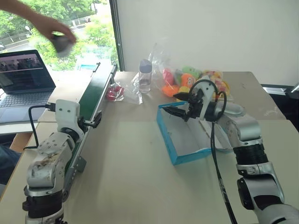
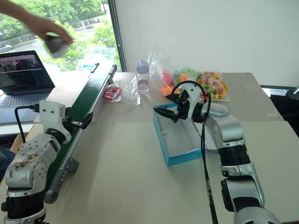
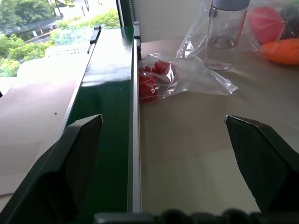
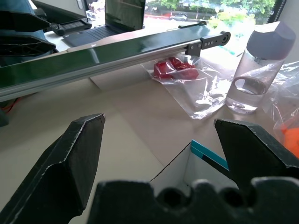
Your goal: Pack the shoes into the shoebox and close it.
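The blue shoebox (image 1: pixel 174 150) stands open on the table, white inside, with nothing in it. My right gripper (image 1: pixel 179 104) hovers open over its far corner (image 4: pixel 207 157), fingers empty. Behind my right forearm lies a white flat shape (image 1: pixel 235 110), partly hidden, possibly the box's flap. At the far left a person's hand (image 1: pixel 49 25) holds a blurred dark grey thing (image 1: pixel 60 45); I cannot tell what it is. My left gripper (image 3: pixel 161 120) is open and empty, level, its fingers either side of the edge of the long green board (image 3: pixel 110 93).
The green board (image 1: pixel 96 91) runs along the table's left side. Near its far end lie a bag of red pieces (image 1: pixel 112 92), a clear bottle (image 1: pixel 145 74) and a bag of colourful toys (image 1: pixel 196 81). A laptop (image 1: pixel 23 77) sits at the far left.
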